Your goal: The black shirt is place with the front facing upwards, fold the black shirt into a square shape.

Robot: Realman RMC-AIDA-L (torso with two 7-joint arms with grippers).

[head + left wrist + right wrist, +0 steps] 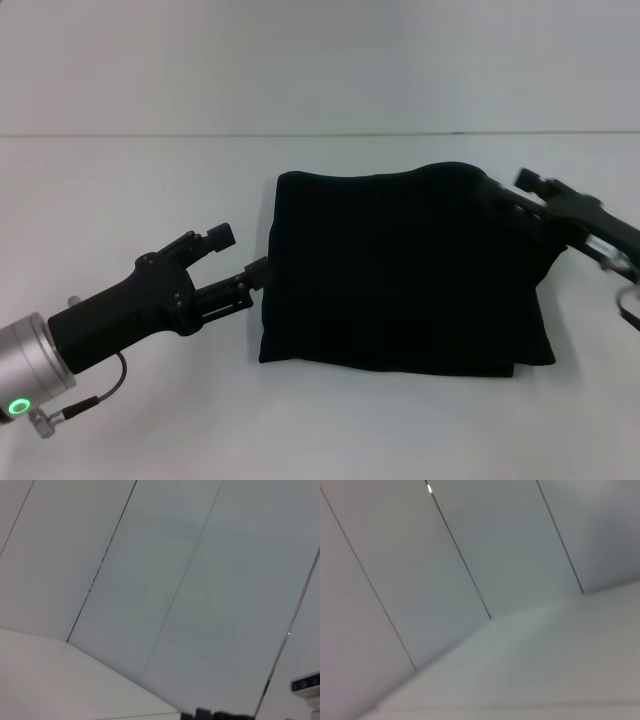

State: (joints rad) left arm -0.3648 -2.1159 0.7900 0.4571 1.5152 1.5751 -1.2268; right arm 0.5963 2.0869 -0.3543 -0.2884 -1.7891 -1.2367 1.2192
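Note:
The black shirt (400,270) lies folded into a rough rectangle in the middle of the white table, with no print showing in the head view. My left gripper (240,253) sits just off the shirt's left edge, open, its fingertips well above the cloth. My right gripper (528,195) is at the shirt's upper right corner, where the cloth looks slightly raised. Neither wrist view shows the shirt.
The white table (130,180) stretches around the shirt on all sides, with a pale wall behind it. Both wrist views show pale wall panels with dark seams and a strip of table surface, and the left one also shows dark objects at its lower right.

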